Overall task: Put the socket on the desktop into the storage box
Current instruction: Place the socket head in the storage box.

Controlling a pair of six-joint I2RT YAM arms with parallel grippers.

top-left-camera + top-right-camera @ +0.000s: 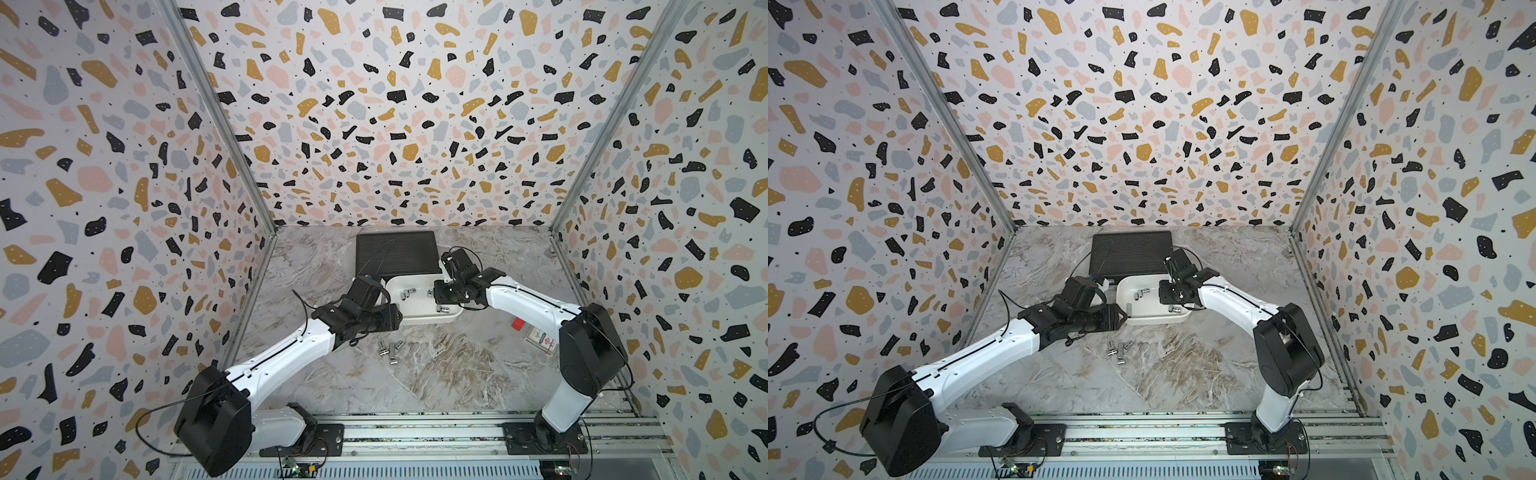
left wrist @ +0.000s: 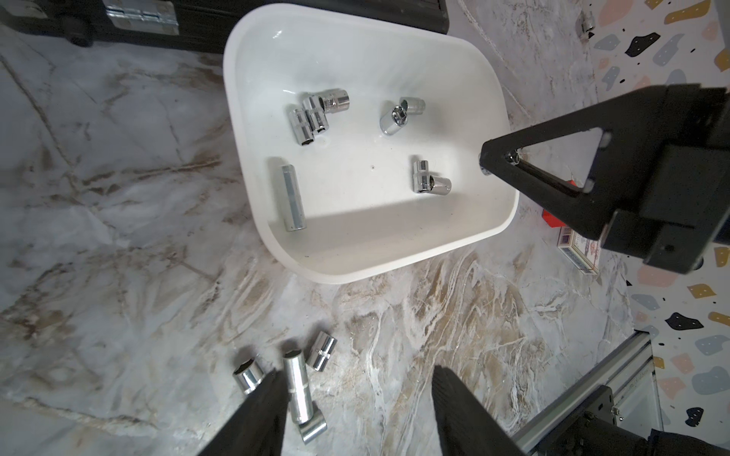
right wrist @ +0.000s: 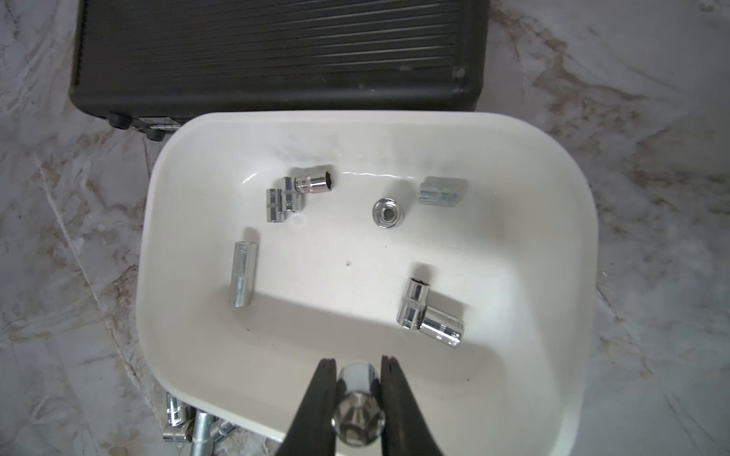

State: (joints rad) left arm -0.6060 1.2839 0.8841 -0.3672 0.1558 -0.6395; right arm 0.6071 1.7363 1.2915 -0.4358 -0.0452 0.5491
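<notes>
The right gripper (image 3: 358,369) has its jaws pinched tight on a chrome socket (image 3: 357,410), hanging over the box (image 3: 545,300) just inside its rim and clear of the floor. I'd call that one a release away from home.

Beneath it, by my count, eight sockets (image 3: 244,274) already lie in the box. There's a cluster of three, a touching pair, a long one alone, one standing on end and one more beside it.

Now the left gripper (image 2: 357,371): jaws parted and empty, hovering above the desktop (image 2: 118,197) just beside the box, on the robot's side of it. Right under it are four loose sockets (image 2: 297,387), bunched together, one of them long.

So we're well past halfway, I reckon, with one in the air and four left to fetch. The black case (image 3: 276,51) sits behind the box, out of play.
</notes>
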